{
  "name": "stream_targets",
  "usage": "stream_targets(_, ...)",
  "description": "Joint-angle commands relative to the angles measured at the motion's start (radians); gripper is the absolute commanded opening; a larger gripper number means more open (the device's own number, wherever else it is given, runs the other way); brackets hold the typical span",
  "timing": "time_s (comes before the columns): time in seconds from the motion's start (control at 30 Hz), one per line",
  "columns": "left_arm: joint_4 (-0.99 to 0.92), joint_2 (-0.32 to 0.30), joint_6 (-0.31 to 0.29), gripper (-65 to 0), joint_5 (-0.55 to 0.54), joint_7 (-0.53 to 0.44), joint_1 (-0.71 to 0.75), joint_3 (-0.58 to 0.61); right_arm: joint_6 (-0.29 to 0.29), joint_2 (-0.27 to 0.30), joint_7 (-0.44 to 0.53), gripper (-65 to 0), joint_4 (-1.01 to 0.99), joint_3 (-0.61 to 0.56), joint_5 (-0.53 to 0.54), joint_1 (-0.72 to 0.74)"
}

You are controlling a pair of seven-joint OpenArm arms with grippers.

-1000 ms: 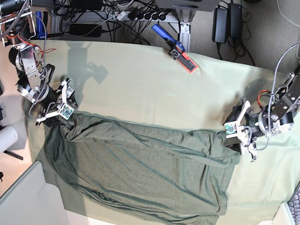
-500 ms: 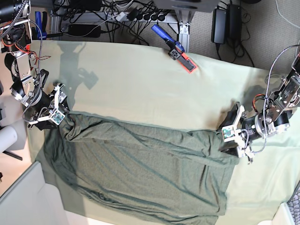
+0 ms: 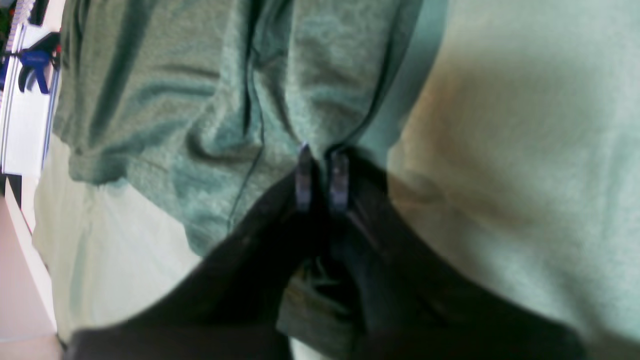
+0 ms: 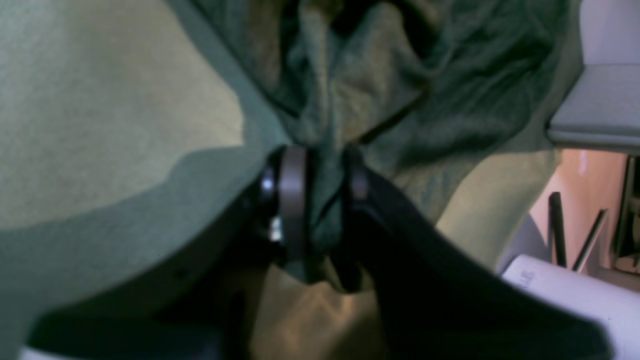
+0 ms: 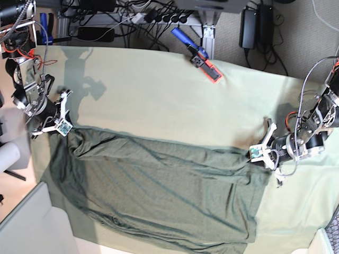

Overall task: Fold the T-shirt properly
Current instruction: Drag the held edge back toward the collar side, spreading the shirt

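Grippers, both clenched on cloth. Left gripper (image 3: 320,175): jaws nearly together, pinching a thin edge of the T-shirt (image 5: 159,190) at its right far corner in base view. Right gripper (image 4: 317,200): jaws slightly apart w/ a thick bunched wad of fabric between them, at the shirt's left far corner. T-shirt lies spread but wrinkled across the near half of the surface (image 5: 159,95), its near edge approx. at the surface's near rim; diagonal creases run between the two grips. Two-corner hold along the far edge prob. serves to lift or drag that edge evenly, so the fold line stays straight; judged an early step, no fold yet made. Beyond the shirt: blue-and-red clamp (image 5: 198,55) at far edge, well apart; cables and power bricks (image 5: 257,24) on floor behind.
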Motion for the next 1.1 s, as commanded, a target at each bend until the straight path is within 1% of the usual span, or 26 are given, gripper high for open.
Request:
stream_targets(0.0, 0.006, -0.014, -0.013, -65.0, 0.005, 0.031, -0.021, -0.006, -0.012, 0.025, -0.029, -60.3, -0.002, 0.005, -0.021, 0.013)
stream_targets(0.03, 0.006, -0.015, -0.012, -65.0, 0.005, 0.043, -0.021, -0.006, -0.011, 0.025, -0.029, -64.9, -0.002, 0.005, -0.022, 0.013)
stream_targets(0.17, 0.006, -0.025, -0.012, -65.0, 0.004, 0.052, -0.018, -0.006, -0.010, 0.026, -0.041, -65.0, -0.002, 0.005, -0.022, 0.013)
stream_targets(0.33, 0.012, -0.069, -0.051, -65.0, 0.000, 0.048, -0.016, -0.006, -0.008, 0.033, -0.041, -65.0, -0.002, 0.005, -0.021, 0.007)
stream_targets(0.37, 0.016, -0.080, -0.068, -65.0, -0.003, 0.048, -0.013, -0.006, -0.008, 0.036, -0.041, -65.0, -0.002, 0.005, -0.019, 0.005)
stream_targets(0.43, 0.039, -0.105, -0.089, -65.0, -0.003, 0.033, 0.000, -0.006, -0.008, 0.050, -0.040, -65.0, 0.003, 0.005, -0.011, -0.008)
stream_targets(0.5, 0.079, -0.129, -0.097, -65.0, -0.003, 0.030, 0.025, -0.006, -0.008, 0.066, -0.041, -65.0, 0.017, 0.005, 0.002, -0.029)
stream_targets(0.7, 0.224, -0.210, -0.090, -65.0, -0.002, 0.031, 0.118, -0.006, -0.008, 0.128, -0.042, -65.0, 0.114, 0.005, 0.009, -0.121)
stream_targets(0.83, 0.267, -0.261, -0.077, -65.0, -0.002, 0.039, 0.173, -0.006, -0.008, 0.177, -0.066, -65.0, 0.172, 0.005, 0.031, -0.182)
stream_targets(0.93, 0.288, -0.293, -0.077, -65.0, -0.002, 0.050, 0.209, -0.006, -0.008, 0.199, -0.072, -65.0, 0.192, 0.006, 0.031, -0.210)
stream_targets(1.07, 0.320, -0.322, -0.053, -65.0, -0.002, 0.077, 0.243, -0.006, -0.008, 0.212, -0.074, -65.0, 0.195, 0.006, 0.032, -0.212)
